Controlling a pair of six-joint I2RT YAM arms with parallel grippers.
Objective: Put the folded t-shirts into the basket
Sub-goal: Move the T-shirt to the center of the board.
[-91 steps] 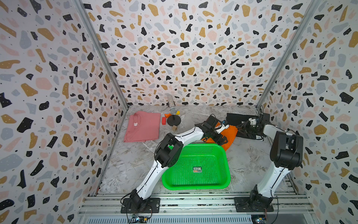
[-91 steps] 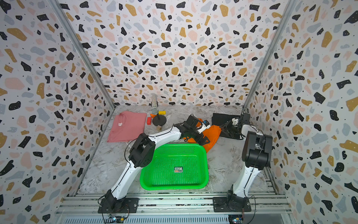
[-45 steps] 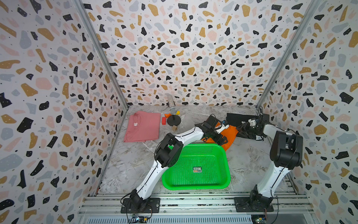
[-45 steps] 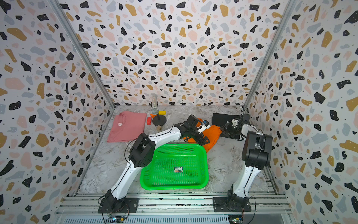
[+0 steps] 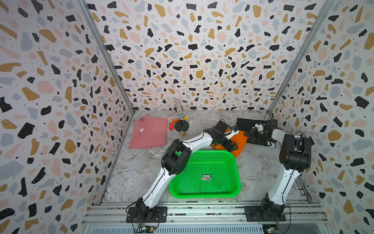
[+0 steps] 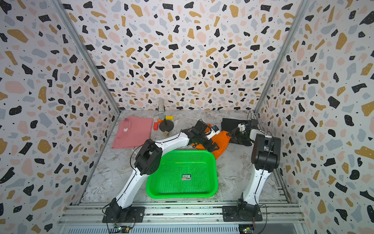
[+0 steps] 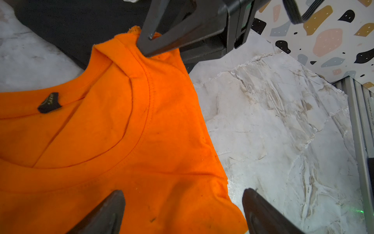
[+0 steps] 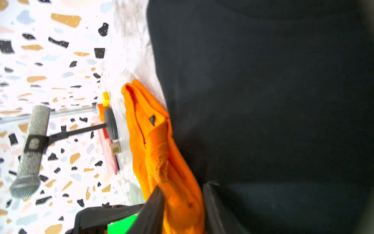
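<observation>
The right tool clamps a corner of the orange t-shirt; shut the wide-apart left tool on its edge, then lift both level

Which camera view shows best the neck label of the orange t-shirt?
The left wrist view: the neck label of the orange t-shirt is near and uncovered. The right wrist view shows it small; in both top views it cannot be made out.

The left arm and right arm are showing white shells between bulky black joints, thin black cables trailing alongside. The left tool and right tool are ending in dark, pointed fingers.
</observation>
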